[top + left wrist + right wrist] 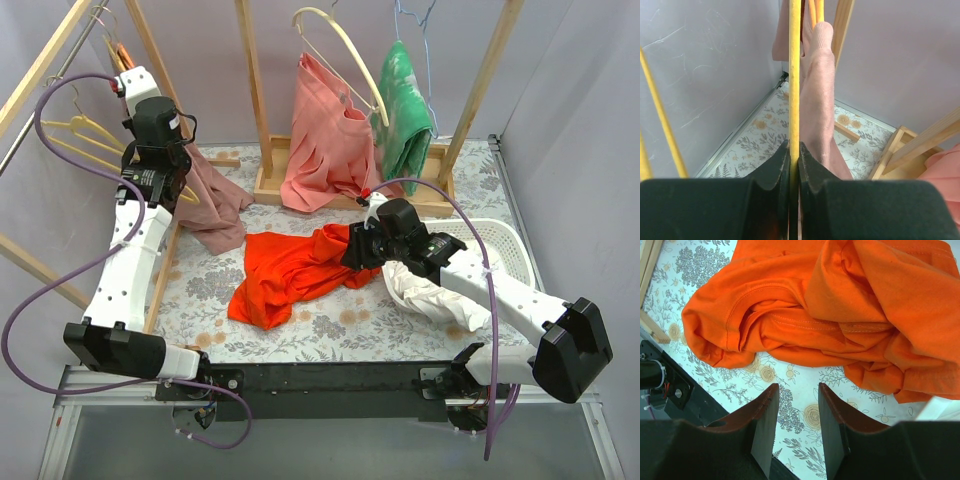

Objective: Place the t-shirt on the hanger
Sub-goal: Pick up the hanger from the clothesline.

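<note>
**Hanger Clamped at the Left, T-Shirt Awaiting Pick-Up**

We are clamping the left gripper (794,152) on the hanger (794,75). Its jaws are pressing together on the slim yellow bar, which is running straight up between them. This is taking place above the far left corner of the table (330,325), beside the other hangers on the rail. A pink garment (816,100) is hanging just beside the bar; we cannot tell whether it is touching it. We judge that the grip is set on the bar so that the hanger can be lifted free and carried without swinging.

We are holding the right gripper (797,395) low over the table with its jaws apart and nothing between them. Bare table is showing under the fingertips, and the folded edge of the t-shirt (840,315) is lying just beyond them.

The t-shirt is lying crumpled at the middle of the table. Its right end is reaching toward the basket (500,235) near the right edge, where a white cloth bundle (420,290) is spilling out.

We are reading the open stance as preparation for a pinch. What looks like the collar is facing up, and we judge it the useful place to take, since the hanger must enter an opening. A pinch through several layers could close that opening. Hanger and t-shirt are well apart, so the task is at an early stage.
</note>
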`<state>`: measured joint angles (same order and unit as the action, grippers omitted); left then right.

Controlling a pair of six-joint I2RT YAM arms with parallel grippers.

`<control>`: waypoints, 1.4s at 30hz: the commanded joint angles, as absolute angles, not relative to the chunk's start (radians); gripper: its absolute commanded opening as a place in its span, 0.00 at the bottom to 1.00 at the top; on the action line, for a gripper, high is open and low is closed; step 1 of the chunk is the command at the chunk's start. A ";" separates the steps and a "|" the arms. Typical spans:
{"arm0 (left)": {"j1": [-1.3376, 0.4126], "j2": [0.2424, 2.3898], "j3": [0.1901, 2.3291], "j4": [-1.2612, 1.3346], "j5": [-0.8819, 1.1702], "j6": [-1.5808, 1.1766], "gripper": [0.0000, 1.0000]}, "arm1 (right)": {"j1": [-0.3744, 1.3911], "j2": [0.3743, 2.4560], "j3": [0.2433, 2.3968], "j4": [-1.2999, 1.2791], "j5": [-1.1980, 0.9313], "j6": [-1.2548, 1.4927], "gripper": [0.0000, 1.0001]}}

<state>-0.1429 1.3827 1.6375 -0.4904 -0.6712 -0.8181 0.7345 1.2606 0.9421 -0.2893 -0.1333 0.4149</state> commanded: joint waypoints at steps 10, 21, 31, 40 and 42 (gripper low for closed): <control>-0.222 1.296 1.611 -0.454 -0.827 -0.765 0.00 | 0.739 1.267 0.980 -0.259 -0.138 0.407 0.45; -0.261 1.183 1.502 -0.503 -0.913 -0.831 0.00 | 0.739 1.278 0.973 -0.242 -0.170 0.388 0.45; -0.371 1.086 1.420 -0.541 -0.971 -0.862 0.00 | 0.739 1.255 0.948 -0.232 -0.173 0.387 0.45; -0.497 1.077 1.459 -0.687 -1.089 -0.949 0.00 | 0.739 1.249 0.936 -0.212 -0.170 0.399 0.45; -0.514 1.074 1.468 -0.699 -1.123 -0.950 0.00 | 0.739 1.252 0.936 -0.210 -0.172 0.399 0.45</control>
<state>-0.4797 1.1019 1.4273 -0.6464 -1.0088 -0.9161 0.7345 1.2697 0.9386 -0.2584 -0.1604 0.3962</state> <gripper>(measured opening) 0.057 0.450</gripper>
